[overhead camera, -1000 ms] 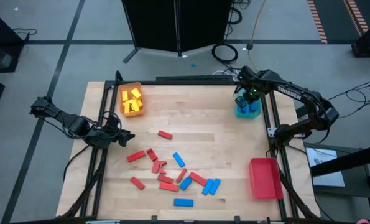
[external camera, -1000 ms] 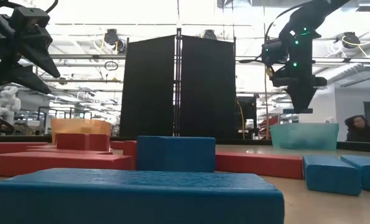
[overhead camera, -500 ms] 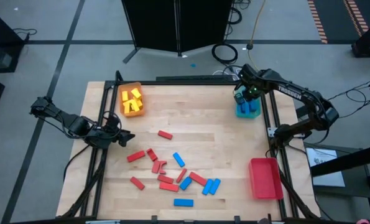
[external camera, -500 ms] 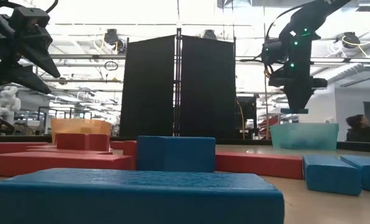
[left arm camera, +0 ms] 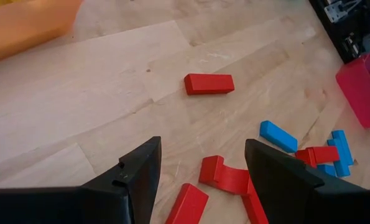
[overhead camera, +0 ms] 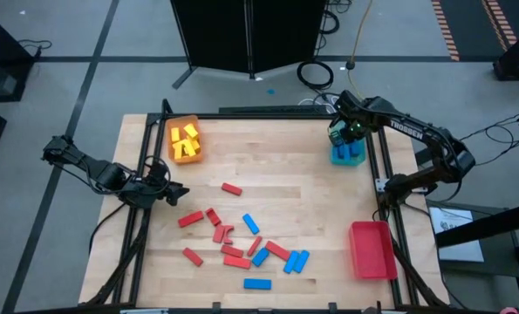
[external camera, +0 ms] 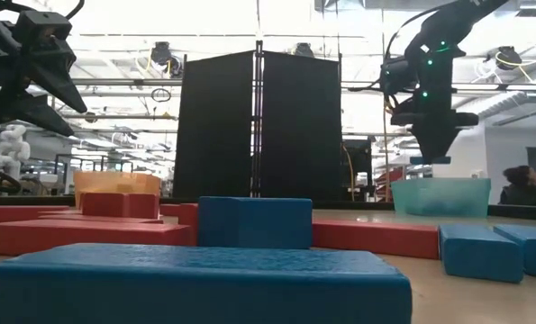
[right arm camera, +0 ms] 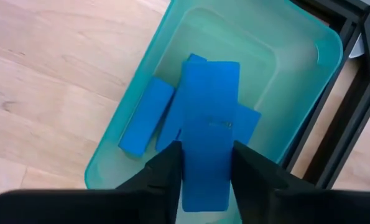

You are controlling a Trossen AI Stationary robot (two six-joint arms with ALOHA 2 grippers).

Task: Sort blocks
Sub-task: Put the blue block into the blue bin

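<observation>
Loose red and blue blocks (overhead camera: 242, 240) lie flat on the near middle of the table, with one red block (left arm camera: 209, 84) apart from them. Yellow blocks sit in the orange tray (overhead camera: 184, 141) at the far left. My right gripper (right arm camera: 206, 155) hangs over the teal tray (right arm camera: 296, 68) at the far right, shut on a blue block (right arm camera: 209, 112); other blue blocks (right arm camera: 144, 118) lie in that tray. My left gripper (left arm camera: 203, 149) hovers open above the table's left edge (overhead camera: 179, 192), touching nothing. My right gripper pinches the blue block between its two fingers (right arm camera: 166, 168), one on each long side, at one end. The fingers stand across the block and point down at the tray. The block is lifted clear above the blue blocks in the teal tray.
The red tray (overhead camera: 372, 249) stands at the near right. A black metal frame (overhead camera: 381, 174) runs around the table. Bare wood lies between the orange and teal trays (overhead camera: 268, 161). A person (external camera: 520, 184) sits in the room beyond.
</observation>
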